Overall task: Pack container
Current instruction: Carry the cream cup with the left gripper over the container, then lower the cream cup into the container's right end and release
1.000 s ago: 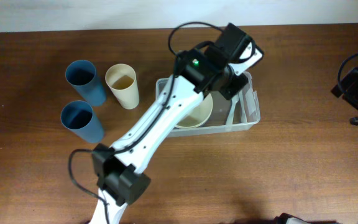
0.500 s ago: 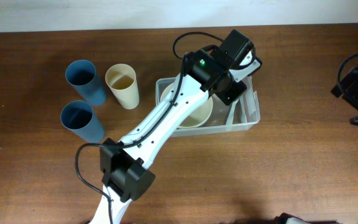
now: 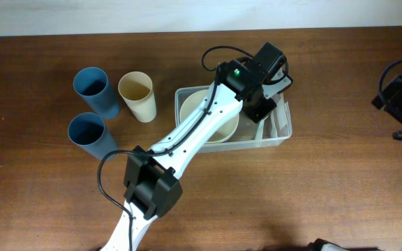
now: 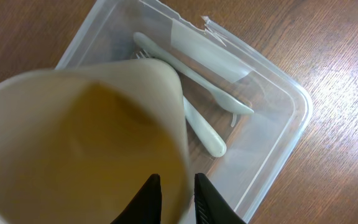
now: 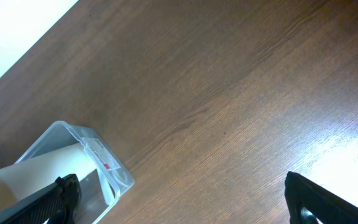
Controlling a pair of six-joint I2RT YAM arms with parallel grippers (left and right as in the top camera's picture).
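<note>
The worktop (image 3: 326, 195) is brown wood grain. Two cups (image 3: 89, 82) are blue, a third cup (image 3: 136, 89) cream. The container (image 3: 283, 131) is clear, its label (image 4: 207, 53) white.

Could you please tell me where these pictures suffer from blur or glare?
Left wrist view: the cream cup sits close to the lens and looks soft, while the cutlery and the container behind it are sharper. Right wrist view: a bright glare patch washes out the table at lower right. Overhead view: evenly lit and sharp, with no strong glare.
</note>
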